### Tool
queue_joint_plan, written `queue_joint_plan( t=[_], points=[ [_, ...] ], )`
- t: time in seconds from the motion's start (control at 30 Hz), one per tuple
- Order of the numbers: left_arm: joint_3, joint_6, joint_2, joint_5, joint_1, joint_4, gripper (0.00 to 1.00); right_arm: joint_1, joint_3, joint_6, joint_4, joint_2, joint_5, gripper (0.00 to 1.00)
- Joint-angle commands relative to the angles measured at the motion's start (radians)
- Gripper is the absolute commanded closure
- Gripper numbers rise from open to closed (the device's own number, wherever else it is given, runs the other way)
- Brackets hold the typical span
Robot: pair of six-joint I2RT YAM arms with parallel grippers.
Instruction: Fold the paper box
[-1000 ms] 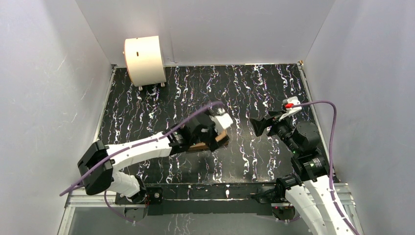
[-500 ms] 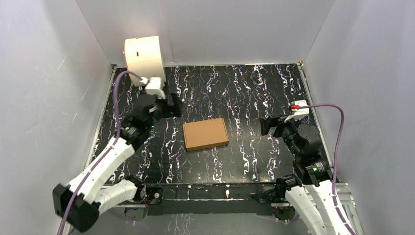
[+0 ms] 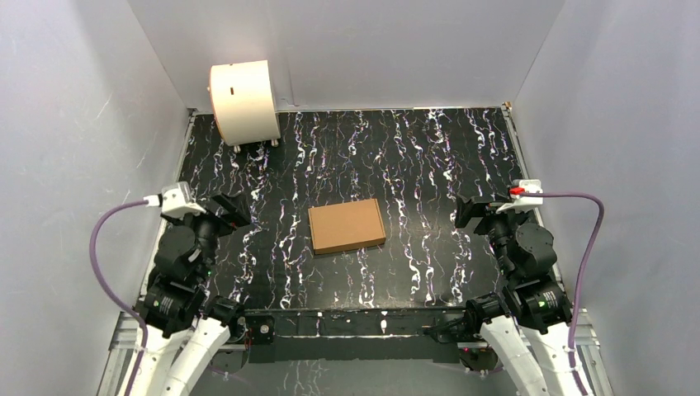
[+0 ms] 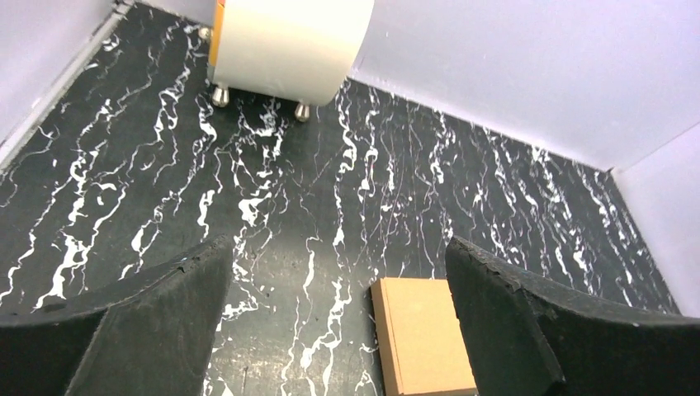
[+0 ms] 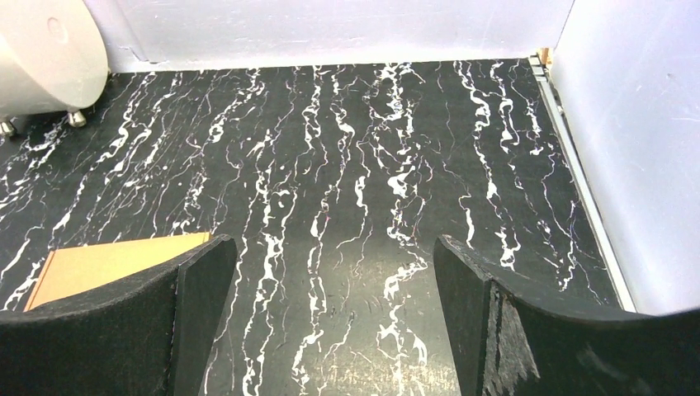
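My left gripper (image 3: pixel 234 212): jaws spread wide, nothing between them. My right gripper (image 3: pixel 464 211): likewise wide apart, holding nothing. Both hang over the black marbled table (image 3: pixel 413 148) and touch nothing.

Landmark for positions: the cream-white drum (image 3: pixel 243 101), which lies on its side in the far left corner on small metal feet (image 4: pixel 303 111).

The paper box (image 3: pixel 347 225) lies flat on the table, well apart from the drum, nearer my bases than it and off to its right. Its top face is shut and its edges are square, set slightly askew. No opening shows, so I cannot tell what is inside. The drum is also closed on the sides I can see, with one small dark slot (image 3: pixel 232 89) in its round face. Its inside is hidden.

My left gripper sits nearer the bases than the drum and slightly left of it. My right gripper is far to the drum's right, beyond the box.

View differences:
- Only the top view gives the whole box and both arms.
- The left wrist view cuts the box (image 4: pixel 425 334) off at the frame's bottom edge, but it shows an orange band (image 4: pixel 219 33) on the drum's end.
- The right wrist view catches one end of the box (image 5: pixel 115 264) behind my finger and just a part of the drum (image 5: pixel 49 54).
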State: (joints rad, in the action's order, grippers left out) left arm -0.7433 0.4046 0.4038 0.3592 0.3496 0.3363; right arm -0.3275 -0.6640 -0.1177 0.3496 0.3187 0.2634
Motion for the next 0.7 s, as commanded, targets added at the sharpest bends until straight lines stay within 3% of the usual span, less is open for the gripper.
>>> queue_joint_plan(
  t=[0.0, 0.3, 0.67],
  points=[
    [0.047, -0.005, -0.091, 0.051, -0.004, 0.040, 0.03, -0.004, -0.007, 0.021, -0.046, -0.012, 0.021, 0.01],
    [0.071, -0.037, -0.213, 0.050, -0.004, 0.016, 0.03, -0.004, 0.007, 0.027, -0.061, -0.016, 0.016, 0.01],
    [0.086, -0.064, -0.248, 0.007, -0.004, 0.001, 0.03, -0.003, 0.012, 0.029, -0.069, -0.023, 0.006, 0.01]
  ],
)
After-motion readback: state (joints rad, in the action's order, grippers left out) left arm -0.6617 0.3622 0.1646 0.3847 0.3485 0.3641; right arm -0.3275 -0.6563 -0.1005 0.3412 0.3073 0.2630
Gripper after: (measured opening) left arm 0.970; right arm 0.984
